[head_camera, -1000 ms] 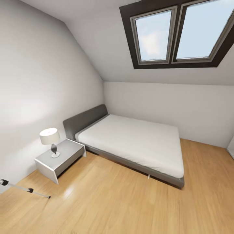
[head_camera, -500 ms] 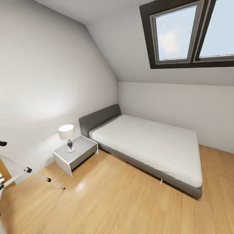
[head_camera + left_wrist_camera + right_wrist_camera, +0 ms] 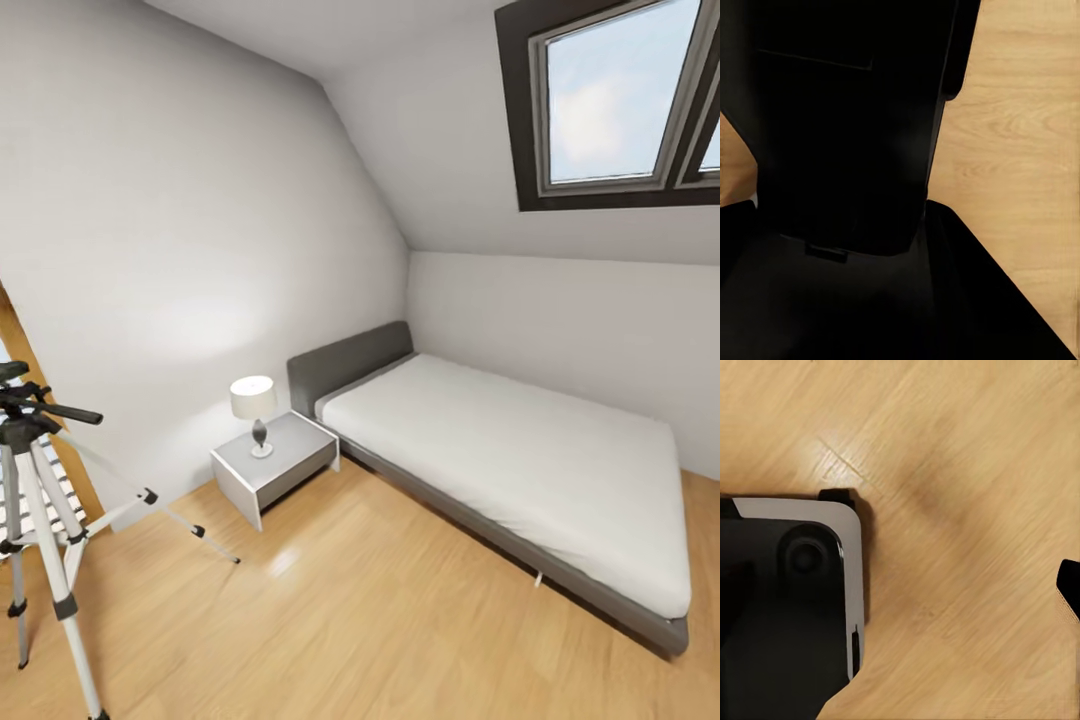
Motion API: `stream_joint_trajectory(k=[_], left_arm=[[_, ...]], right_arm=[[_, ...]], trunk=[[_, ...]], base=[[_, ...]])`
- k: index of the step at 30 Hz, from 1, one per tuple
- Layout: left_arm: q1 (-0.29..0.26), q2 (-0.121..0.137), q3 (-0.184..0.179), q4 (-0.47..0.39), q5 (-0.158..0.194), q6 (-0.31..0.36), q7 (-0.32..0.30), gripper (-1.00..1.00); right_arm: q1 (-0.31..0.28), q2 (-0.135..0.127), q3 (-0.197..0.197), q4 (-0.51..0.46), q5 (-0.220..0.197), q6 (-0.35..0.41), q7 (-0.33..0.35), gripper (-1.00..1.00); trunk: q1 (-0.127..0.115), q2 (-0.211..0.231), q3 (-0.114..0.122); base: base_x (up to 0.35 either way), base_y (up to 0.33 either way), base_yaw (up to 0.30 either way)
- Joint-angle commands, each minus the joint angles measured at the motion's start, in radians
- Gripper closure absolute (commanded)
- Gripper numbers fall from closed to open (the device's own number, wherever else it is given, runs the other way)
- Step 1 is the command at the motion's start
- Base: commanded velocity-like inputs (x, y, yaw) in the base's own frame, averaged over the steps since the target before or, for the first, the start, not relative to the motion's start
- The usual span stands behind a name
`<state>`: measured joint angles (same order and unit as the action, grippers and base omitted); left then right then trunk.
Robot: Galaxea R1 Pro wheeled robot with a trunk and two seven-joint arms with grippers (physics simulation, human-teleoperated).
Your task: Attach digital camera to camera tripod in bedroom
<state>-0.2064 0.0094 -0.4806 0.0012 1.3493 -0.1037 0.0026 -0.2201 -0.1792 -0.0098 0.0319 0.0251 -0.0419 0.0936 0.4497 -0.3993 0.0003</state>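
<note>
The camera tripod (image 3: 64,606) stands on the light wood floor at the left edge of the head view. It has thin silver legs, black joints and a black head (image 3: 18,428), with a pan handle pointing right. Nothing sits on that head. The digital camera is out of view. The left wrist view shows dark robot body panels (image 3: 840,150) over the plank floor. The right wrist view shows the robot's black and white base (image 3: 795,600) on the floor.
A grey-framed low bed (image 3: 520,450) fills the right side, with a grey nightstand (image 3: 275,465) and a small lamp (image 3: 253,398) beside it. A skylight window (image 3: 620,100) sits in the sloped wall. A wood frame (image 3: 50,410) rises behind the tripod. Open floor (image 3: 350,620) lies ahead.
The whole head view has swung left, so the bed and nightstand sit further right in the picture. The tripod, first only a leg at the edge, now shows with its head.
</note>
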Motion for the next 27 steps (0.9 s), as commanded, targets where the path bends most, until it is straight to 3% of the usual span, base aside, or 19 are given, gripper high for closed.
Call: stream_joint_trajectory(k=[1, 12, 27], left_arm=[[0.000, 0.000, -0.009, 0.000, 0.005, 0.000, 0.001, 1.00], [-0.001, -0.001, -0.009, 0.000, 0.005, 0.002, 0.006, 1.00], [0.000, -0.005, -0.010, 0.000, 0.005, 0.001, 0.007, 1.00]], right_arm=[[-0.001, -0.001, -0.001, 0.003, 0.003, -0.005, 0.003, -1.00], [-0.001, 0.000, -0.001, 0.003, 0.010, -0.005, 0.003, -1.00], [-0.001, 0.001, -0.001, 0.003, 0.088, -0.006, 0.002, -1.00]], trunk=[[0.000, -0.001, 0.000], [0.000, -0.001, 0.000], [0.000, -0.001, 0.000]], base=[[0.000, 0.000, 0.293], [0.000, 0.000, 0.293], [0.000, 0.000, 0.293]])
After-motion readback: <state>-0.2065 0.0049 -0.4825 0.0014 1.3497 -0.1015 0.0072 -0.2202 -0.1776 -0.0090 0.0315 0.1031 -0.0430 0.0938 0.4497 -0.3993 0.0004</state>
